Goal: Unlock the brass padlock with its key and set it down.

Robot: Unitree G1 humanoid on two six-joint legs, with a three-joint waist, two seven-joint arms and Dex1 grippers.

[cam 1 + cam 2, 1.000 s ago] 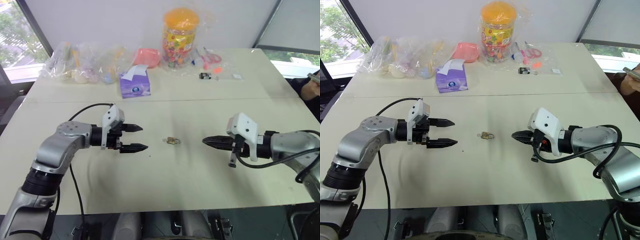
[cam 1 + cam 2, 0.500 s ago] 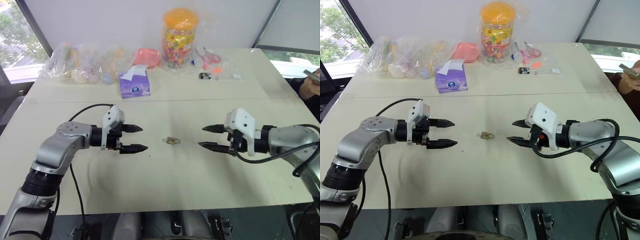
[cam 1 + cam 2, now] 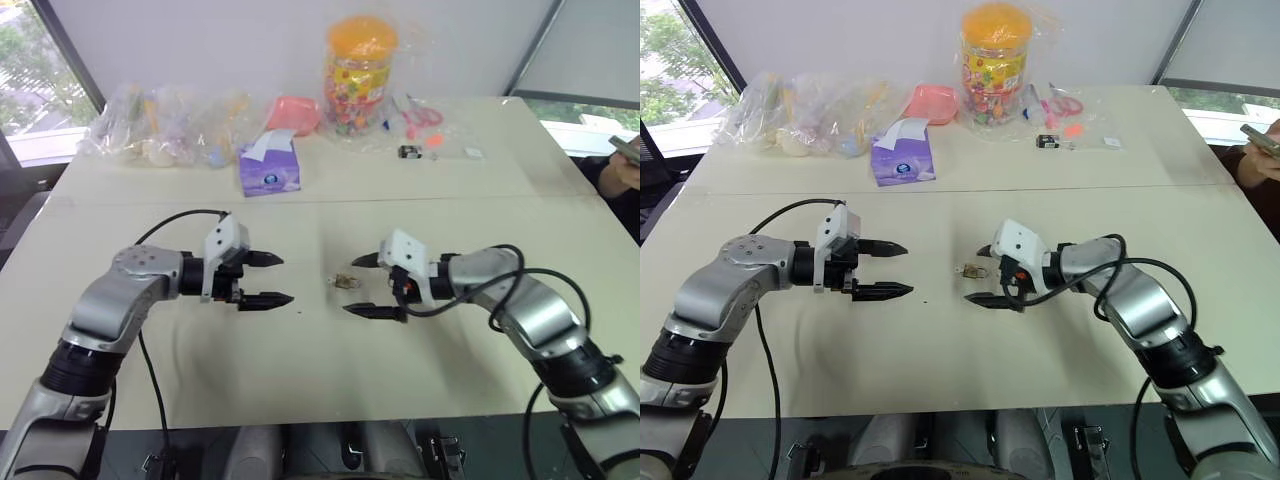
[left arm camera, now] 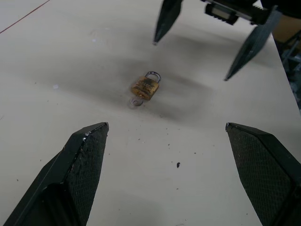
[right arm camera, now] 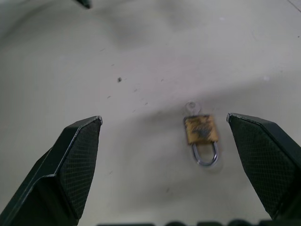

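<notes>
The brass padlock (image 3: 345, 281) lies flat on the cream table (image 3: 330, 370), its silvery shackle (image 5: 205, 155) closed. A tiny pale key (image 4: 136, 101) sits at the end of the body opposite the shackle, touching it. My right gripper (image 3: 349, 288) is open well above the table, with its two fingertips on either side of the padlock and not touching it. My left gripper (image 3: 285, 279) hovers open a short way to the padlock's left, pointing at it with nothing between its fingers. In the left wrist view, the right gripper's fingers (image 4: 164, 19) show beyond the padlock.
Along the table's far side stand a purple tissue pack (image 3: 268, 170), clear bags (image 3: 170, 125), a pink dish (image 3: 293, 113), a candy jar (image 3: 360, 70) and a small black-and-silver object (image 3: 410, 152). A person's hand (image 3: 625, 150) with a phone is at the right edge.
My right gripper has opened from shut and swung left and down, so that its fingertips flank the padlock. The left gripper and the padlock have stayed in place.
</notes>
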